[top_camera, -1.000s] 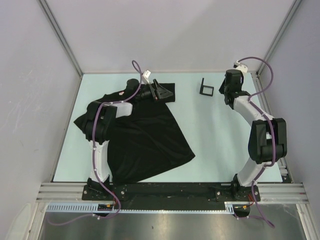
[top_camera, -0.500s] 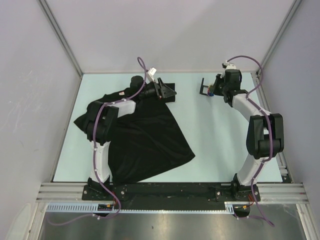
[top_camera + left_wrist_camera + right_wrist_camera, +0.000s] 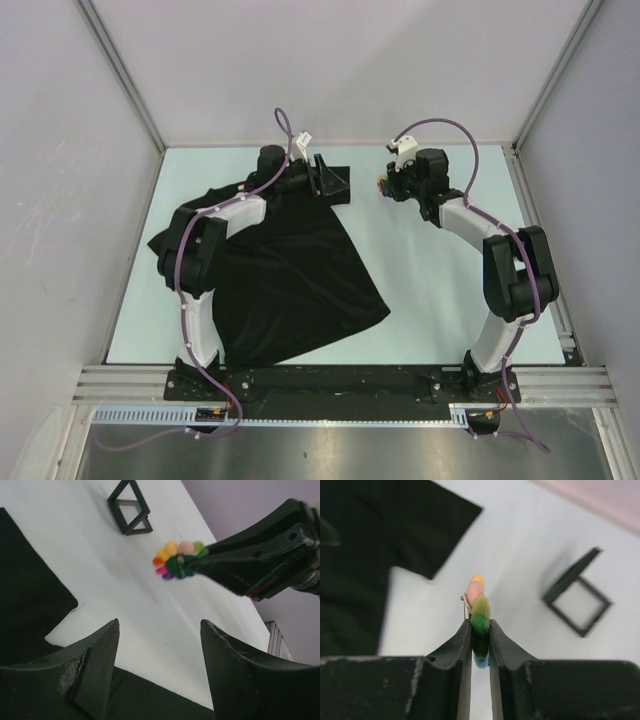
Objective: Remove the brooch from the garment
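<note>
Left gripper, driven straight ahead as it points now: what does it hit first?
The left gripper would likely meet the brooch held by the right gripper, though depth is unclear.

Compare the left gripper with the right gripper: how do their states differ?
The left gripper is wide open; the right gripper is shut. The left gripper holds nothing; the right gripper pinches the brooch. The left gripper sits at the edge of the garment; the right gripper is over the bare table, off the garment. Both are black.
</note>
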Available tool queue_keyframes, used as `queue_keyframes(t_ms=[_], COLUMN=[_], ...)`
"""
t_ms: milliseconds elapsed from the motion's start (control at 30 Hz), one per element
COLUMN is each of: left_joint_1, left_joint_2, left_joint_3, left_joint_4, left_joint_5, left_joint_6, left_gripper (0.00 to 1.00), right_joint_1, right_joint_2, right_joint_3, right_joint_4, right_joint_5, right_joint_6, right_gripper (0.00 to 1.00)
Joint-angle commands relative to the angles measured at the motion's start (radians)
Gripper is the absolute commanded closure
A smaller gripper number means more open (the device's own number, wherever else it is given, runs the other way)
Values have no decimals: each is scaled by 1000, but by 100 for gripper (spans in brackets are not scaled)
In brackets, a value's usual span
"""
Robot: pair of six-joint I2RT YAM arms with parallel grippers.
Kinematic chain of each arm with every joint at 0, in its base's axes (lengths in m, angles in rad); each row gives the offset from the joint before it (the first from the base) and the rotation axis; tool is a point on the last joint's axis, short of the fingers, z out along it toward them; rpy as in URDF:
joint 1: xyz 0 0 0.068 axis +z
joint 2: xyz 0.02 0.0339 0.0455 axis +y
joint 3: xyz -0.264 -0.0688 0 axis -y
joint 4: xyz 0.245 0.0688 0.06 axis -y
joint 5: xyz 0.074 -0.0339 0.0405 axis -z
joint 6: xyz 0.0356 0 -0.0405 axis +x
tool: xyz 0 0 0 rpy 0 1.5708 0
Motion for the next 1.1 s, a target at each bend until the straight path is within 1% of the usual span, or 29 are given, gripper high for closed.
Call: queue_keyframes(t_ms=[0,33,67,133,167,233,267,300,333,400,433,600,700,767,800,967,1067], left_joint_1=[2,2,2,2,3,5,8,8,9,16,17,48,72,83,86,97,100], left_joint_2=[-25,-28,-29,-29,-29,-28,-29,-29,-29,-25,-25,-20,-17,-22,-23,-29,-25], left_joint_3=[37,35,32,24,18,8,1,-3,-6,-9,-15,-40,-61,-68,-74,-81,-80], left_joint_4=[-70,-70,-64,-36,-25,2,14,42,53,82,96,185,220,223,225,225,226], left_joint_5=[-55,-61,-63,-63,-60,-54,-55,-52,-48,-45,-43,-9,14,17,17,17,20], left_joint_6=[74,76,76,67,58,50,38,30,26,9,1,-59,-89,-90,-90,-85,-86], left_gripper=[30,29,29,29,29,29,29,29,29,29,29,29,29,29,29,28,28], right_joint_1=[16,10,1,-51,-65,-70,-71,-76,-79,-82,-93,-146,-156,-182,-189,-205,-226], right_joint_2=[-1,-8,-12,-23,-23,-29,-28,-24,-8,12,23,55,98,126,137,193,232], right_joint_3=[5,5,2,-16,-56,-90,-105,-148,-163,-174,-173,-174,-167,-156,-148,-107,-70], right_joint_4=[67,47,-20,-31,11,50,116,157,215,242,256,369,453,464,460,475,494], right_joint_5=[255,264,222,147,142,160,152,142,140,146,137,76,79,53,16,-23,-44], right_joint_6=[-286,-322,-413,-470,-547,-627,-656,-746,-800,-907,-934,-966,-1030,-1026,-1023,-1093,-1095], right_gripper=[100,100,100,100,100,100,100,100,100,100,100,100,100,100,100,100,100])
